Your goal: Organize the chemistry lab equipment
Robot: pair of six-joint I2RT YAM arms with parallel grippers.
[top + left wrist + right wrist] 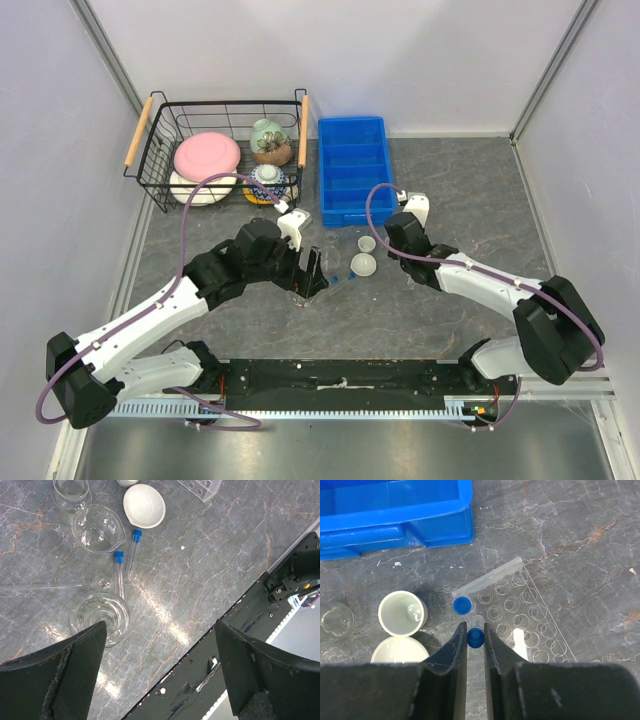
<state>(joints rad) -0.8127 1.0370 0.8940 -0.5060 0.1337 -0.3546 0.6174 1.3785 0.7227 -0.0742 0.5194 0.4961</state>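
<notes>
Left fingers [82, 655]: I have them spread wide with nothing between them, hanging over the grey surface [215, 565] near its front edge.
Right fingers [455, 650]: closed on the blue cap of a held tube [475, 637], right above the clear rack [530, 615].
Held tube: pinched at the cap, and I see it almost end-on. I cannot tell whether its lower end sits in a rack hole.
Second tube [487, 582]: standing upright in a hole at the rack's corner, its blue cap just beside the held one.
Clear rack: flat on the surface, rows of round holes, to the right of the dishes.
White dishes [402, 612]: two, touching or nearly so, just left of my right fingers and in front of the blue bin [352, 170].
Round flask [98, 612]: upright, just beside my left finger, mouth facing the camera.
Spouted beaker [97, 528]: upright beyond the flask, and another clear glass stands past it.
Loose tubes [131, 550]: two with blue caps, lying side by side between the flask and the beaker.
Glass rod [40, 586]: lying flat, its end at the flask's neck.
Wire basket [160, 150]: far left corner, holding the pink, white and patterned crockery, with the blue bin just to its right.
</notes>
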